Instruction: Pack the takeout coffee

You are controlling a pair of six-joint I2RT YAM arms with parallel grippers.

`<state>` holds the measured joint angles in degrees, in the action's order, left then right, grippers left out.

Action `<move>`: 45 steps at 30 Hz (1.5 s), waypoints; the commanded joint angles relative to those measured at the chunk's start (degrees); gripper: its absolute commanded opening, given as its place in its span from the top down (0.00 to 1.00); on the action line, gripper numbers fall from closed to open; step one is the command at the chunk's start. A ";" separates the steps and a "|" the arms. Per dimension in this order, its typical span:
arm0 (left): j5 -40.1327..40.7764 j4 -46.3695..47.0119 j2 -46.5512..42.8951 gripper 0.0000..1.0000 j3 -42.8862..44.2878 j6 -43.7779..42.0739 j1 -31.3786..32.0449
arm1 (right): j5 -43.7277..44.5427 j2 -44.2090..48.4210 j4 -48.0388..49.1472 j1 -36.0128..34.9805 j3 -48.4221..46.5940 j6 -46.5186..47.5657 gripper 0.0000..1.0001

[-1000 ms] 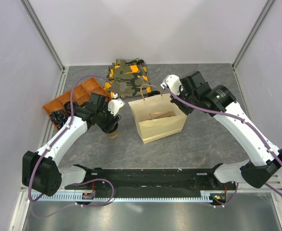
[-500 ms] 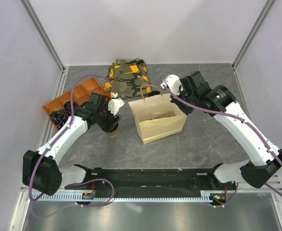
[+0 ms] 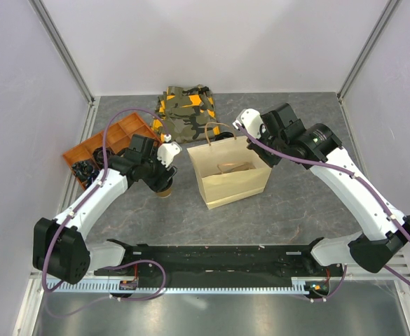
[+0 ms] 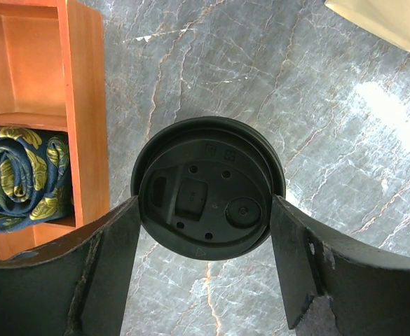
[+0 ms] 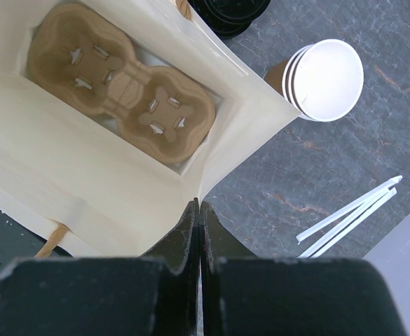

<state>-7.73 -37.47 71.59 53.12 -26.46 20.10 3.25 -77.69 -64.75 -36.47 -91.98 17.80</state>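
**Not yet packed**

The takeout coffee, a small brown paper cup with a round black plastic lid, stands on the grey bench left of the cream paper bag. Our left gripper has its jaws flanking the lid; we cannot tell if they grip. The right gripper is closed at the bag's rim.

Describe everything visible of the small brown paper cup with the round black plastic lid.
The small brown paper cup stands upright on the grey stone-patterned table, between the orange compartment tray and the cream paper bag. Its round black plastic lid is seated on, showing a sip slot, small vent holes and a round dimple. The left gripper straddles the lid; contact is unclear.
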 commanded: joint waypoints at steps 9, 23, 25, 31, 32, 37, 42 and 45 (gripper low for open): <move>0.43 -0.14 2.32 0.20 -2.85 -1.58 0.38 | -0.43 -0.27 0.24 0.17 -1.36 0.48 1.00; -0.54 -4.61 0.83 0.56 0.75 -2.28 0.47 | -0.87 -0.36 0.77 0.08 -1.36 0.57 1.00; -0.71 -5.76 0.04 0.60 2.16 -2.20 0.47 | -1.22 -0.01 1.12 0.08 -0.92 0.57 1.00; -1.41 -10.86 -4.00 0.62 7.60 0.78 0.21 | -2.54 1.66 4.71 0.08 1.10 0.65 1.00; -1.59 -11.39 -4.35 0.62 8.48 1.40 0.12 | -3.15 2.36 5.42 0.17 1.45 0.65 1.00; -1.33 -13.59 -6.73 0.63 16.30 5.79 -0.41 | -5.88 3.95 10.60 0.17 3.21 1.44 1.00; -0.97 -14.64 -7.34 0.64 24.74 8.35 -0.76 | -10.17 8.25 16.93 0.17 5.67 3.72 1.00; -0.71 -15.52 -7.26 0.63 29.48 10.19 -0.85 | -13.86 10.10 19.92 0.08 7.08 6.36 1.00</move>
<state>-7.90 -51.29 65.28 76.23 -20.99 19.59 -4.40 -71.37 -52.34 -36.47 -85.76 20.69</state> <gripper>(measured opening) 0.743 0.007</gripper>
